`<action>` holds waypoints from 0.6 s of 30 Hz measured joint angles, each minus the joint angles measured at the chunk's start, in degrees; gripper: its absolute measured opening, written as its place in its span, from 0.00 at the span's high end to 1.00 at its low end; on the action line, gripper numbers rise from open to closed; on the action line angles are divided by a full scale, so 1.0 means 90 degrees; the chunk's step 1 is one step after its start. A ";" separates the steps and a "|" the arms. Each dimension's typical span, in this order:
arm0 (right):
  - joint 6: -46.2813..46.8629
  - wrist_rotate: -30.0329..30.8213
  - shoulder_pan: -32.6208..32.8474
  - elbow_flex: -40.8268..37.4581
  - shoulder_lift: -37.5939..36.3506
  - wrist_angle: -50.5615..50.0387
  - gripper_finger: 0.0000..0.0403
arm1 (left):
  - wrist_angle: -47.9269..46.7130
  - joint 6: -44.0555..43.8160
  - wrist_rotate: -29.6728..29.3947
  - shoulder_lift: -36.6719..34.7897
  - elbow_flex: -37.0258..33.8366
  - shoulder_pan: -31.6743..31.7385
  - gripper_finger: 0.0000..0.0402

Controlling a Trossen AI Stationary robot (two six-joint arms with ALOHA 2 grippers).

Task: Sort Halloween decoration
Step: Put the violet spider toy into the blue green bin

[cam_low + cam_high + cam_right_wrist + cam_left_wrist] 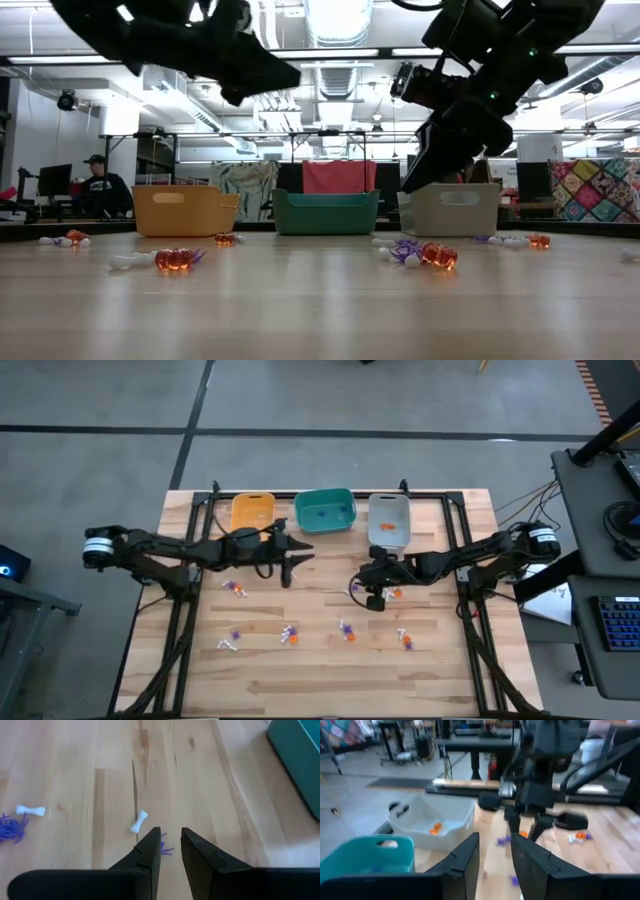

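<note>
The Halloween decoration is a scatter of tiny orange, purple and white trinkets [290, 635] lying on the wooden table, with two orange pieces [387, 525] inside the grey bin. My left gripper [290, 568] hangs above the table in front of the yellow bin, its fingers [470, 855] slightly apart with nothing between them. My right gripper [372, 596] hovers in front of the grey bin, tilted down, its fingers [150, 845] a narrow gap apart. A purple trinket [165, 850] and a white bone [139, 821] lie on the table below its tips.
Three bins stand in a row at the table's far edge: yellow [252, 512], teal [325, 510] and grey [388, 535]. Black frame rails [185, 610] run down both sides of the table. A person [100, 185] sits in the room beyond.
</note>
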 joint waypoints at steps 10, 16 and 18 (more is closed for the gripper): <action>0.0338 0.0041 0.0000 -0.0028 0.0268 0.0152 0.65 | 0.0355 -0.0083 -0.0160 -0.0396 -0.0397 0.0005 0.76; 0.0526 -0.0010 0.0000 -0.0023 0.0743 0.0434 0.54 | 0.0383 -0.0084 -0.0159 -0.0359 -0.0375 0.0005 0.76; 0.0551 -0.0011 0.0000 -0.0023 0.0897 0.0480 0.51 | 0.0381 -0.0084 -0.0159 -0.0362 -0.0381 0.0005 0.76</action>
